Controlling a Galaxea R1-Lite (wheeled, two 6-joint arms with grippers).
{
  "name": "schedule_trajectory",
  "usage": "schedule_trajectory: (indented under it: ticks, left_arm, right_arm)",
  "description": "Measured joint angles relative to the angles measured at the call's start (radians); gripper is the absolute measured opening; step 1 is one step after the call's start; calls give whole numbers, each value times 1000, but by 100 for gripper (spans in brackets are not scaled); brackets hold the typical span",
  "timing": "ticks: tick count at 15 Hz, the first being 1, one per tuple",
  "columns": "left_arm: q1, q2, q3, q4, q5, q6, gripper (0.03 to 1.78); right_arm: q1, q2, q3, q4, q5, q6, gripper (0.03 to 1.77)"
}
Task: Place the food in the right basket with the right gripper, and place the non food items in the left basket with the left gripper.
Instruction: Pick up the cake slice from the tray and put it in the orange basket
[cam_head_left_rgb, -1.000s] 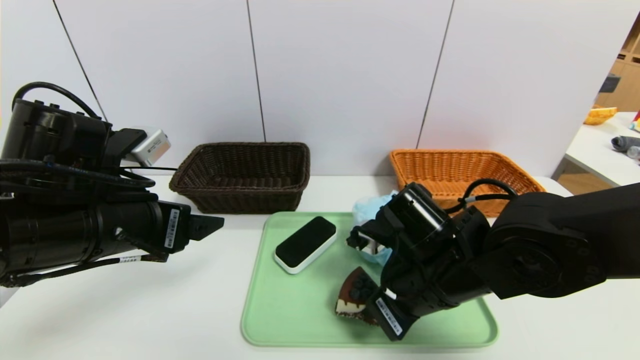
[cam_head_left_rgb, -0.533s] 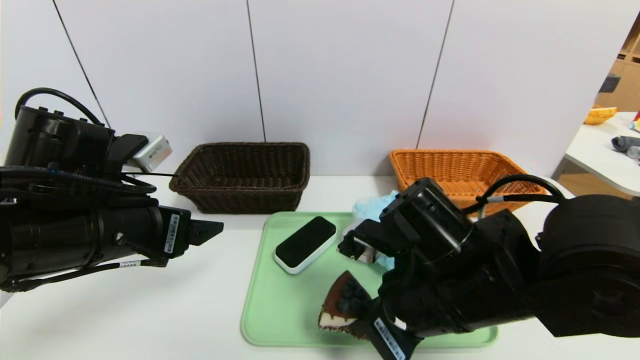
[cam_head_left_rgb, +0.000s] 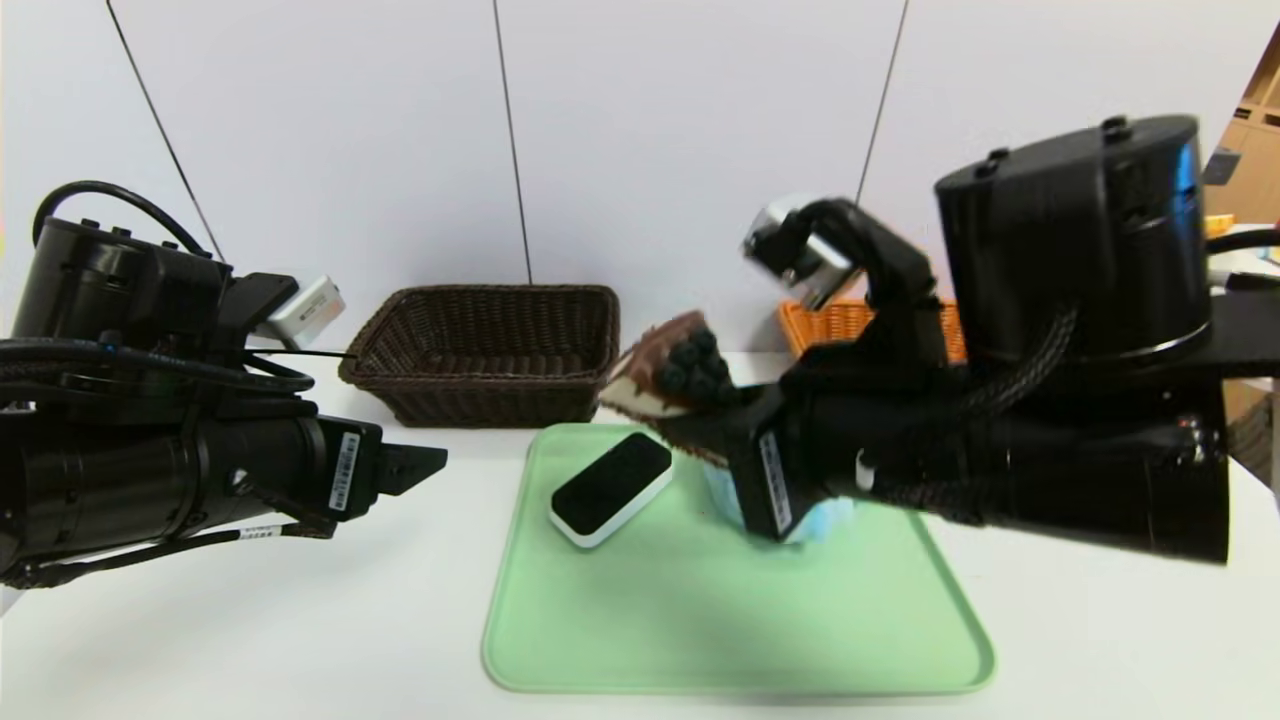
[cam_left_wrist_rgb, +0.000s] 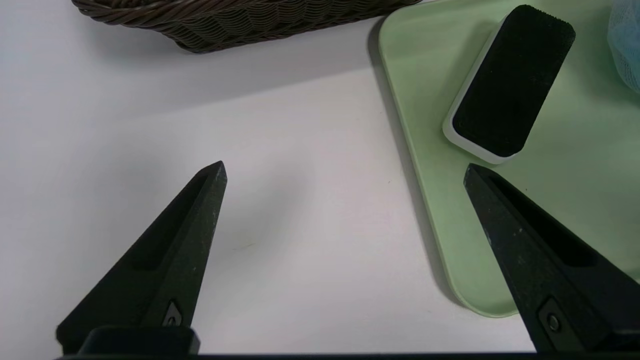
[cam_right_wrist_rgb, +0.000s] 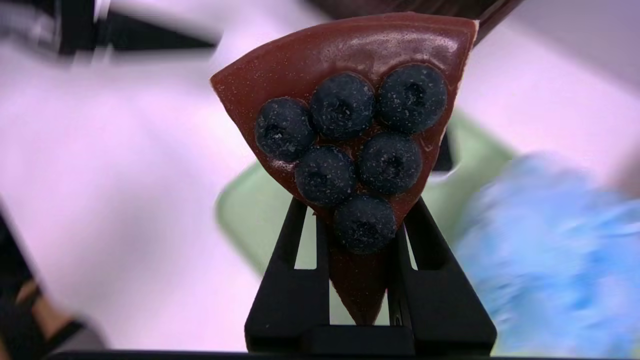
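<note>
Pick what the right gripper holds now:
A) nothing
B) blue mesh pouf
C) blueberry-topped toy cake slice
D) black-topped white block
C: the blueberry-topped toy cake slice is pinched near its pointed end between the fingers of the right gripper, up off the green tray.

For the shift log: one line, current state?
right gripper: shut on berry-topped chocolate cake slice, above green tray | left gripper: open, empty, left of tray
</note>
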Motion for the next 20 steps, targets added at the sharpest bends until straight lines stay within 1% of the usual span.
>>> schedule_trajectory:
  ticks: [1,3,5,6,7,8,9,11,12,14,15,17,20]
  left_arm:
    - [0,0,3,0,0,1,169]
    - [0,0,9,0,1,1,169]
    - [0,0,13,0,0,1,169]
    - [0,-1,13,0,0,1,169]
    - [1,-2,13,0,0,1,169]
    - [1,-3,14,0,0,1,169]
    - [0,-3,14,0,0,1,169]
    - [0,-3,14,0,0,1,169]
    - [0,-3,14,0,0,1,169]
    - [0,-3,17,0,-1,1,169]
    - [0,-3,18,0,-1,1,169]
    - [0,-4,20,0,0,0,169]
    - [1,-4,21,0,-1,0,169]
  right_arm:
    - [-34,-4,-28,-29,-25,0,34]
    - [-121,-8,-95,-46,-66,0,34]
    - [-236,-4,-149,-42,-94,-1,34]
    - [-305,3,-165,-40,-96,-1,34]
    - [-384,13,-177,-41,-92,-2,34]
    - [-463,27,-184,-42,-75,-1,34]
    - [-528,41,-187,-45,-49,0,34]
    - [-658,93,-191,-57,29,11,34]
    - [-701,122,-192,-66,51,22,34]
    - [-770,196,-193,-120,68,59,34]
    - [-787,229,-193,-146,70,77,34]
    - [-809,302,-194,-185,71,105,34]
    - [-824,374,-197,-203,70,114,34]
